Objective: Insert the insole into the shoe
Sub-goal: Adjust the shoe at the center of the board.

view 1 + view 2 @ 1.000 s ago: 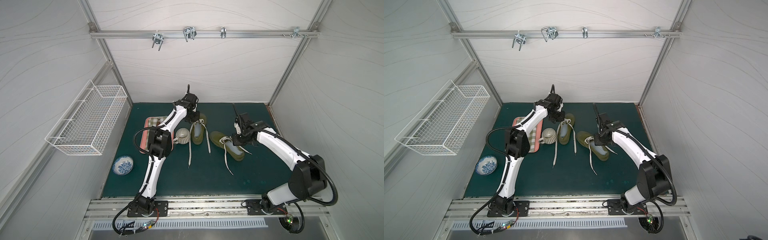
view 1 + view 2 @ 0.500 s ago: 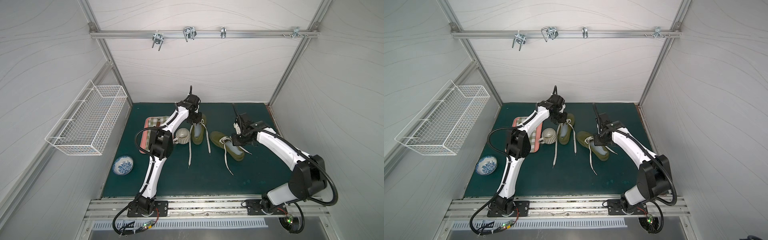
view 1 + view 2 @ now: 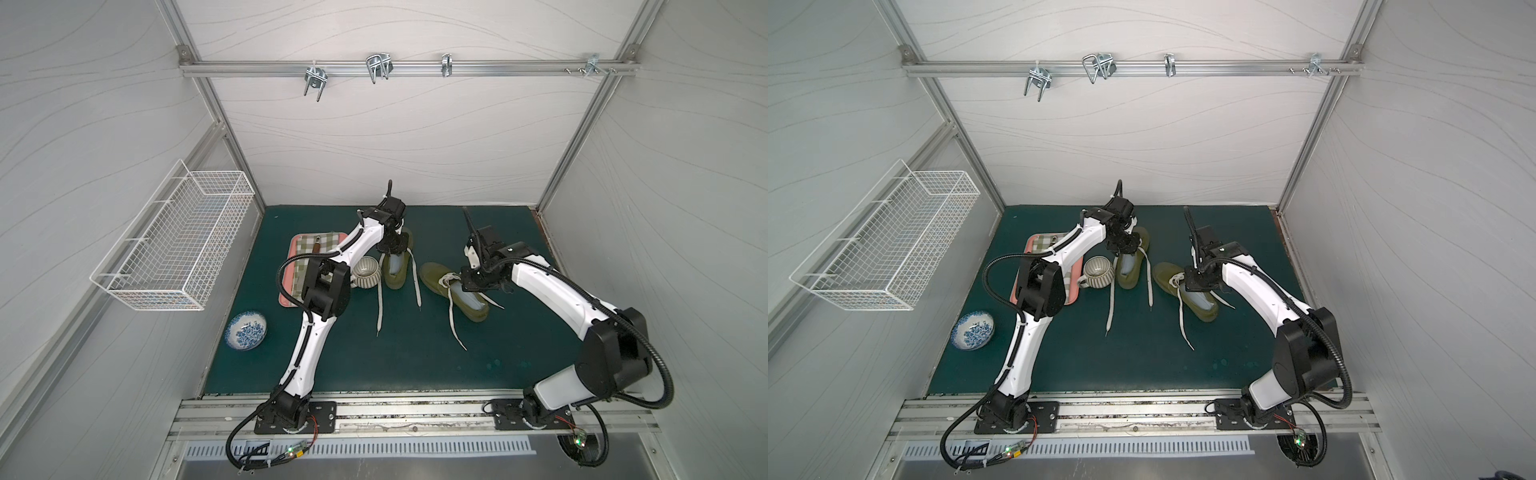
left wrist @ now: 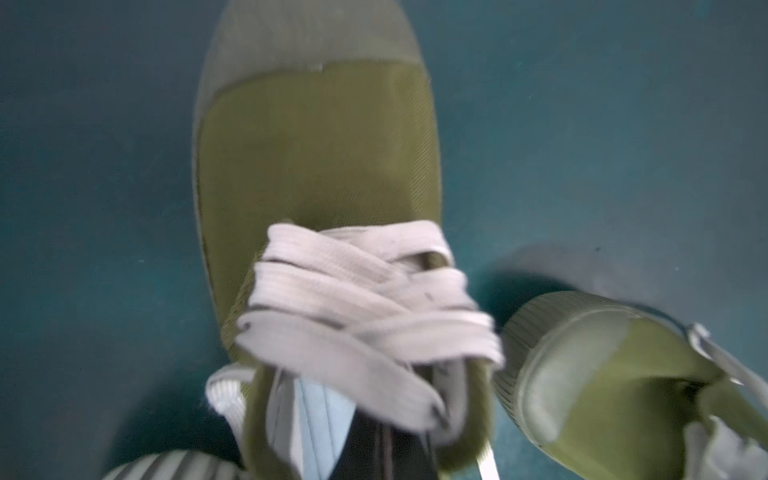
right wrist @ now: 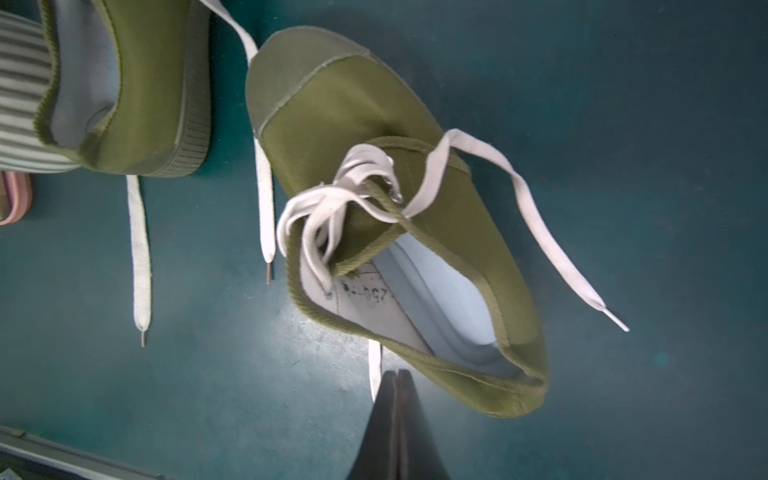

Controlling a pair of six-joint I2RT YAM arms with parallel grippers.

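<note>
Two olive shoes with white laces lie on the teal mat. The far shoe [image 3: 395, 272] [image 3: 1128, 272] [image 4: 320, 158] has a pale blue insole [image 4: 320, 415] inside it. My left gripper [image 3: 391, 248] [image 4: 382, 432] is shut, and its dark fingertips reach into that shoe's opening under the laces, next to the insole. The near shoe [image 3: 453, 291] [image 3: 1187, 291] [image 5: 457, 208] also holds a pale blue insole [image 5: 440, 299]. My right gripper [image 3: 476, 282] [image 5: 397, 374] is shut on nothing and hangs over the mat just beside this shoe's heel end.
A striped cup [image 3: 365, 272] touches the far shoe's side. Beside it is a pink tray [image 3: 286, 291] with a checked cloth. A blue-and-white bowl [image 3: 246, 331] sits at front left. A wire basket [image 3: 174, 249] hangs on the left wall. Loose laces [image 3: 380, 307] trail forward.
The left wrist has shifted slightly over the far shoe. The right arm has barely moved. Both grippers stay shut.
</note>
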